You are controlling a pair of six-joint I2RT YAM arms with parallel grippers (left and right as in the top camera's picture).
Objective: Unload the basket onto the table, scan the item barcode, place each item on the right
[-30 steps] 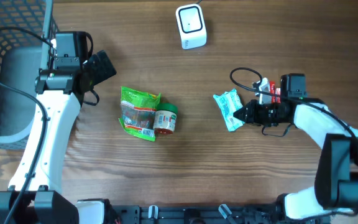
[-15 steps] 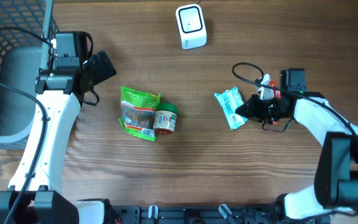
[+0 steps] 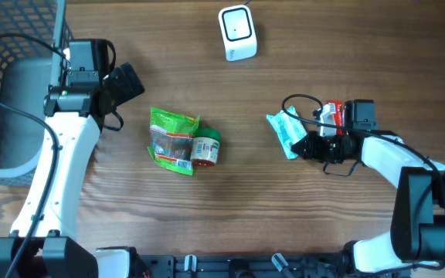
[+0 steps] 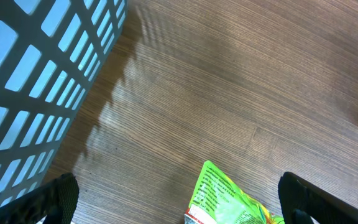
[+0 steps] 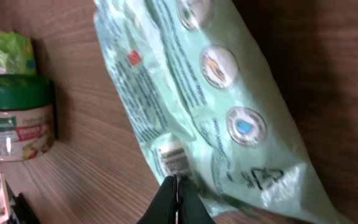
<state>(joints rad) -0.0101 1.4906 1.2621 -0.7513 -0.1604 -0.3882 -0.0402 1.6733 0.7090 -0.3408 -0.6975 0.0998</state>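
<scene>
At right, pinching fingers [image 5: 165, 205] have shifted the packet [image 3: 286, 131] slightly

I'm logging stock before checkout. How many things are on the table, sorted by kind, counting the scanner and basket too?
Soft packets: 2 (green bag, mint packet)
Jars: 1 (green-lidded jar)
Scanners: 1 (white scanner)
Baskets: 1 (grey basket)
Other: 1 (red-and-white item)
Total: 6

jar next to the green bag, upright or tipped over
Tipped, lying on its side: overhead shows the jar with its label facing up and the green lid seen edge-on at one end, beside the green bag.
</scene>
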